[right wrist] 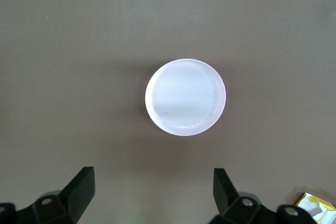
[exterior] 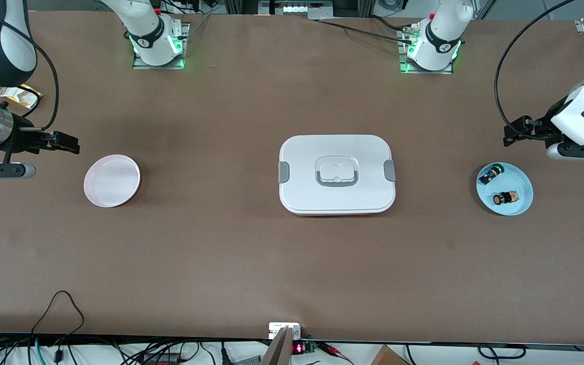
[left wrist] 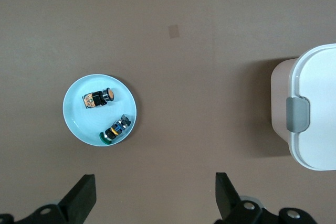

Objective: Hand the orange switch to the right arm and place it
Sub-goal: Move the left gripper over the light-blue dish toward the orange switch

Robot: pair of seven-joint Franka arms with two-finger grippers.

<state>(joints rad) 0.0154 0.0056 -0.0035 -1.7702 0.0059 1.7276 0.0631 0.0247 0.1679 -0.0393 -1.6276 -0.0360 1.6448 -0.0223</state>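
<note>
The orange switch [exterior: 505, 197] [left wrist: 100, 98] lies on its side in a light blue plate [exterior: 523, 204] [left wrist: 73, 121] at the left arm's end of the table. My left gripper [exterior: 515, 133] [left wrist: 156, 187] hangs open and holds nothing, over bare table just beside that plate. At the right arm's end, my right gripper [exterior: 69, 143] [right wrist: 154, 182] is also open and holds nothing. It hovers over bare table beside a pale pink plate [exterior: 112, 181] [right wrist: 185, 97] with nothing on it.
A second switch with a green cap [exterior: 491, 175] [left wrist: 116, 129] shares the blue plate. A white lidded box [exterior: 337, 174] [left wrist: 315, 114] with grey latches sits mid-table. A yellow wrapper [exterior: 21, 95] [right wrist: 315, 203] lies near the right arm. Cables run along the table's front edge.
</note>
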